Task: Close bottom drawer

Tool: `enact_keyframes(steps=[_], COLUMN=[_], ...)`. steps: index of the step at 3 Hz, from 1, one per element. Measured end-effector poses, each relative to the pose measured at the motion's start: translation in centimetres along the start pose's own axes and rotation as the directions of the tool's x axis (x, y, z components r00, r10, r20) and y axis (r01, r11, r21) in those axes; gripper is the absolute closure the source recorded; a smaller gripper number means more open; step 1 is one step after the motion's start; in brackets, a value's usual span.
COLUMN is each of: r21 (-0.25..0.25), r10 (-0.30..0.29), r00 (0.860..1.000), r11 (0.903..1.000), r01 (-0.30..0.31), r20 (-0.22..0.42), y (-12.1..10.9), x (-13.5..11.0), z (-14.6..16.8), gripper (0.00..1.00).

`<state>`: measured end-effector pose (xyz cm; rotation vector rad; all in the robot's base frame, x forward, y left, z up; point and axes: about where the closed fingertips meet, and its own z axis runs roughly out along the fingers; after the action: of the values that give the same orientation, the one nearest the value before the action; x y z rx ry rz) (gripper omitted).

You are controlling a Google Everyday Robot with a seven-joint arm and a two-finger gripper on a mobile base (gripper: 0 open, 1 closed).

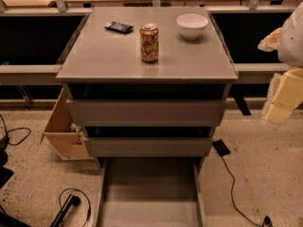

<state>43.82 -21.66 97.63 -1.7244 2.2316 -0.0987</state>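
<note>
One gripper [283, 100] is seen beyond the right edge of the cabinet top [104, 56], held higher than the upper drawers and well apart from them, presumably parked clear before an approach. It is spread wide. The bottom drawer [150, 197] is drawn far out below the front edge, its grey tray bare. Its front panel is cut off from view, and a push there is judged necessary. A printed can [149, 42] is stood near the middle, and a white bowl [191, 26] by the back right corner.
</note>
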Motion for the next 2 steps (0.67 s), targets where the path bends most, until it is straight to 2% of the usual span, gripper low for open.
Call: enact_keyframes(steps=[1, 2], r21=[0.003, 0.026], r10=[0.003, 0.023], r00=[1.0, 1.0], r11=[1.0, 0.9994], r01=[-0.003, -0.023], r20=[-0.002, -0.016], y=[0.2, 1.6], x=[0.1, 1.3], z=[0.2, 2.2], gripper=[0.0, 0.0])
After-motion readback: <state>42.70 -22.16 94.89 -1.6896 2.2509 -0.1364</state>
